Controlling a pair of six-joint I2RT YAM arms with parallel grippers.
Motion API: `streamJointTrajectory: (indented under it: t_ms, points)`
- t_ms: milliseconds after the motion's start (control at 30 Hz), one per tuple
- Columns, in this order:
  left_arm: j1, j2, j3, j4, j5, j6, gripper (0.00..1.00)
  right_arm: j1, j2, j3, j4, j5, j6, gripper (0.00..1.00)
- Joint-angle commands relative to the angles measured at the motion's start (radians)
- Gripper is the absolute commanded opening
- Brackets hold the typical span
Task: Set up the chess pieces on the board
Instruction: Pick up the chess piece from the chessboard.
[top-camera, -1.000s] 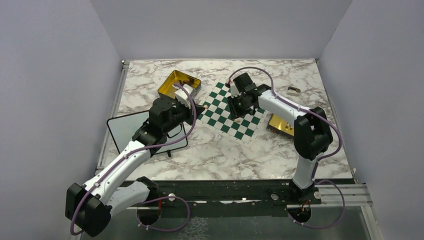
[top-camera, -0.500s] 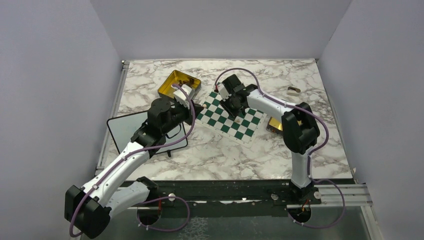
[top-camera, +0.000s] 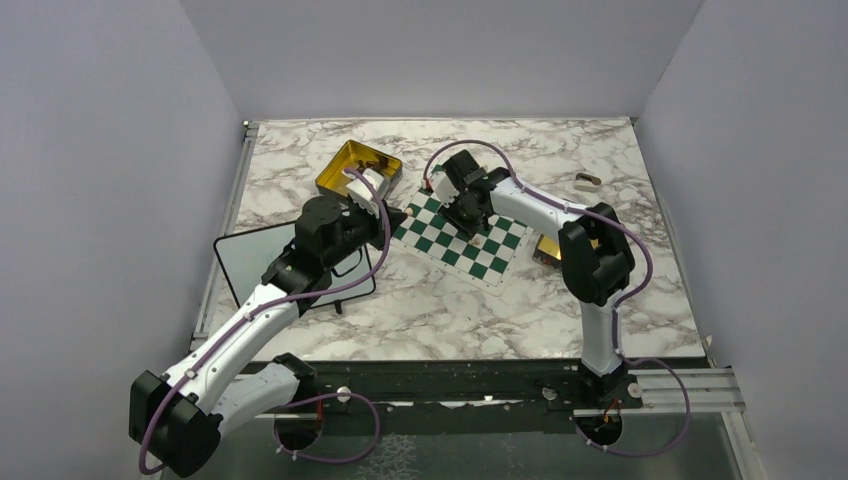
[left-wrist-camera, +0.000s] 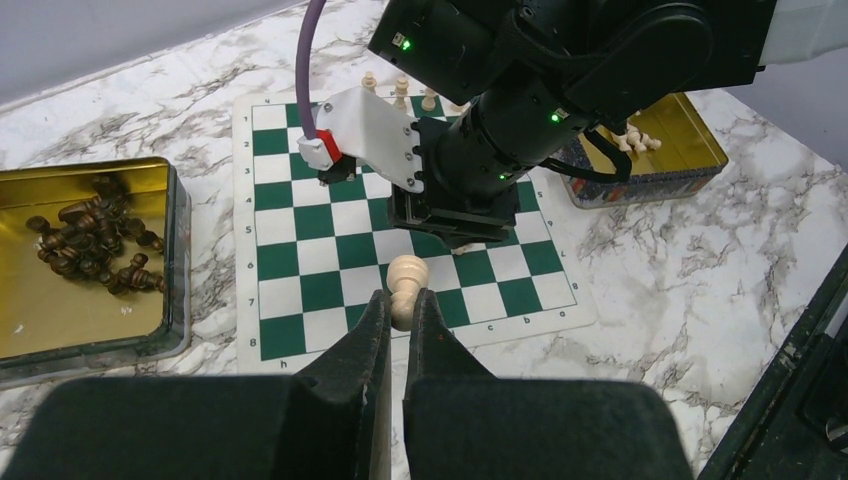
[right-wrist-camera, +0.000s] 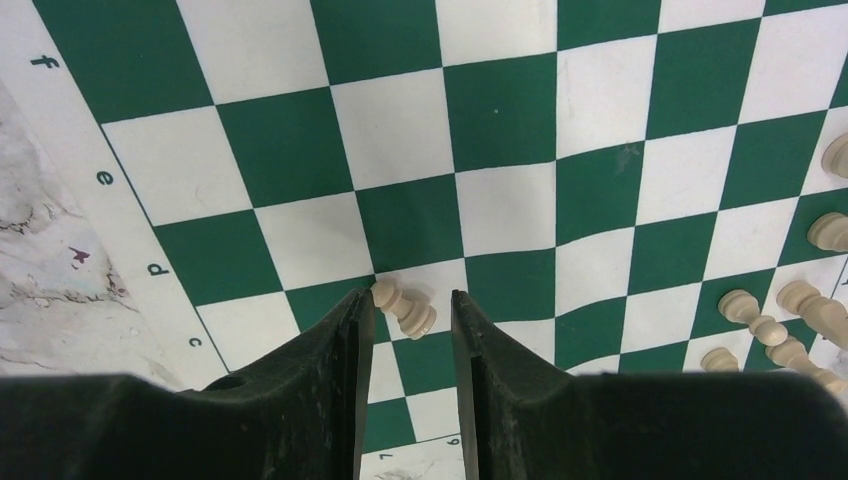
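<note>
Over the marbled desk (top-camera: 420, 310), your left fingers (left-wrist-camera: 362, 345) are pinching a beige pawn (left-wrist-camera: 405, 285); your right fingers (right-wrist-camera: 340, 345) are straddling, parted, a toppled pawn (right-wrist-camera: 404, 308) on the green-checked board (right-wrist-camera: 500, 110).

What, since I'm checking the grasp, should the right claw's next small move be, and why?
Probably close the right claw on the pawn. Its jaws stand apart around the pale pawn on the chessboard, with a gap beside it, so it looks not yet grasped.
</note>
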Motion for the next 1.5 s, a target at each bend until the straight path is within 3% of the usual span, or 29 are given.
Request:
streamJointTrajectory:
  t_ms: [0,700,1467]
  points:
    - [-0.006,-0.016,-0.005,0.022,-0.013,0.006,0.00,0.007,0.028,0.020,-0.037,-0.040,-0.039,0.39]
    - [-0.016,0.004,-0.005,0.027,-0.004,0.001,0.00,0.011,0.066,0.027,-0.056,-0.065,-0.073,0.34]
    - [-0.023,0.002,-0.005,0.031,0.004,-0.004,0.00,0.032,0.039,-0.023,-0.059,0.008,-0.094,0.35]
